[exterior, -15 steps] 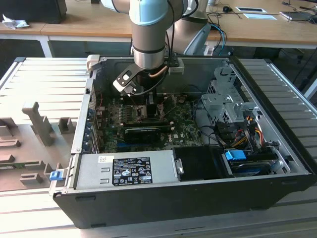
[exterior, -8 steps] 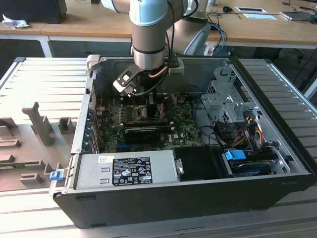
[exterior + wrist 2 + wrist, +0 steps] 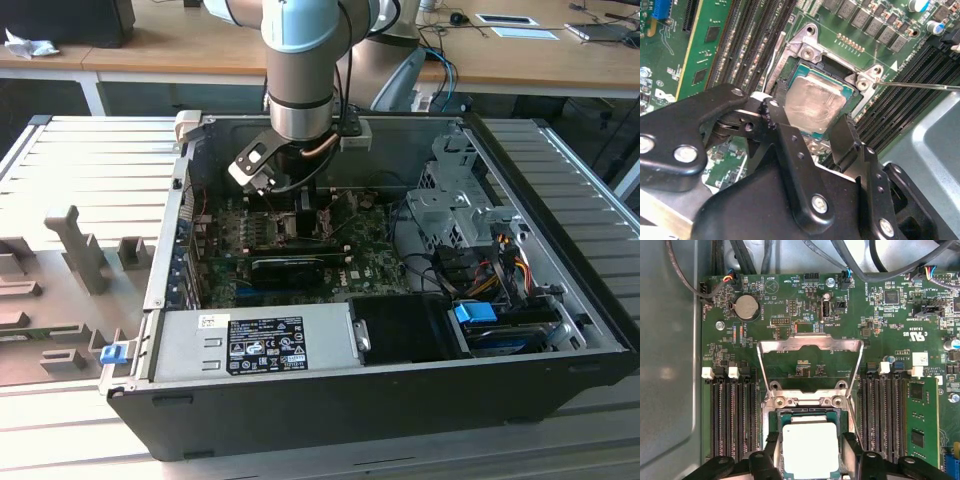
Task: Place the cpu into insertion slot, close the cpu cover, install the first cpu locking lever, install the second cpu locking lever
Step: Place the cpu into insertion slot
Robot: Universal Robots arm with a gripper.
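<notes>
The cpu (image 3: 809, 450) has a pale silvery face, faintly streaked in the second wrist view, with a teal-green border. The motherboard (image 3: 790, 290) is green, speckled with white print and small black chips. The cpu cover (image 3: 810, 344) is bright bare-metal silver. The gripper (image 3: 807, 117) is matte black with silver screw heads. The memory slots (image 3: 732, 420) form black ribbed rows with white end clips. The arm (image 3: 300, 40) is pale blue over grey, and the case (image 3: 400, 410) is black.

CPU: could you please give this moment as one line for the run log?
cpu: in insertion slot | cpu cover: swung open | pincer: astride cpu, grip unclear
</notes>
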